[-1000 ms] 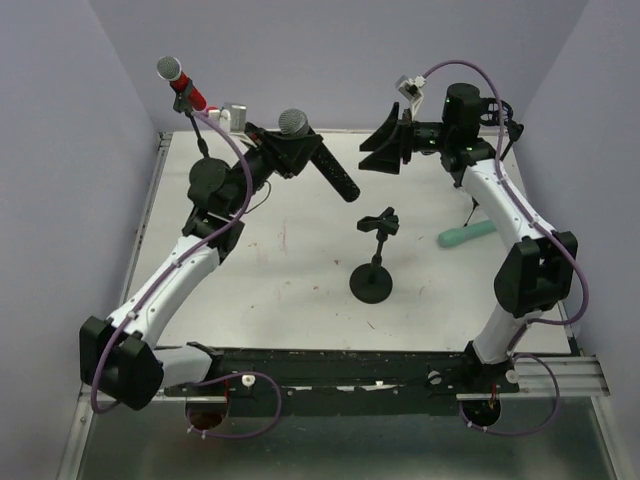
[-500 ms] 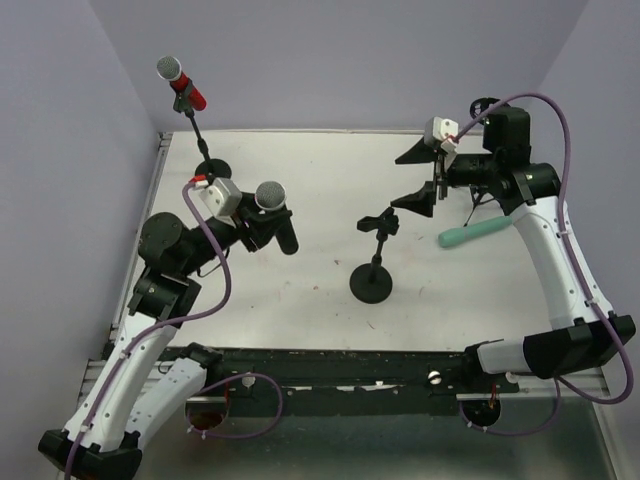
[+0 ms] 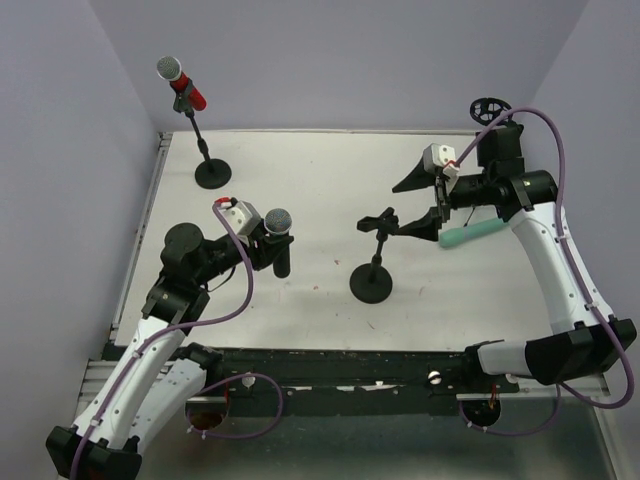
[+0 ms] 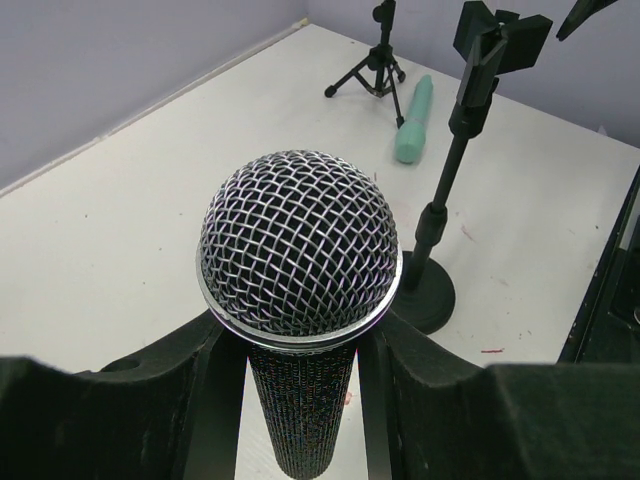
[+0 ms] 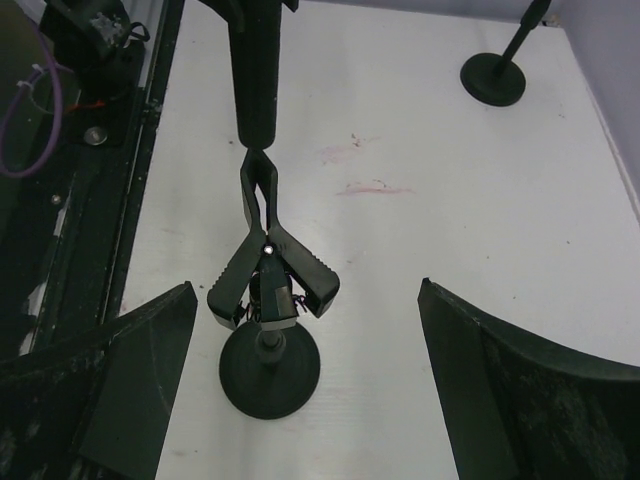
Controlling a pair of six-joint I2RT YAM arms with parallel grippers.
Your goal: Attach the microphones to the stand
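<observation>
The red microphone (image 3: 185, 85) sits clipped in the far-left stand (image 3: 212, 175). My left gripper (image 3: 272, 245) is shut on the black microphone (image 3: 279, 235) and holds it upright over the table, left of the middle stand (image 3: 371, 283); its mesh head (image 4: 298, 245) fills the left wrist view, with the handle between the fingers (image 4: 150, 400). The middle stand's clip (image 5: 270, 270) is empty. My right gripper (image 3: 418, 205) is open just right of that clip, which lies between its spread fingers (image 5: 130, 380). The mint-green microphone (image 3: 468, 233) lies on the table, partly behind the right gripper.
A small black tripod stand (image 4: 378, 70) stands at the far right beside the green microphone (image 4: 413, 120). Purple walls close in the table on three sides. The black rail (image 3: 350, 365) with the arm bases runs along the near edge.
The left arm has pulled the black microphone back from the far middle to the near left and turned it upright. The right gripper has come toward the near side and slightly right to the middle stand's clip.
</observation>
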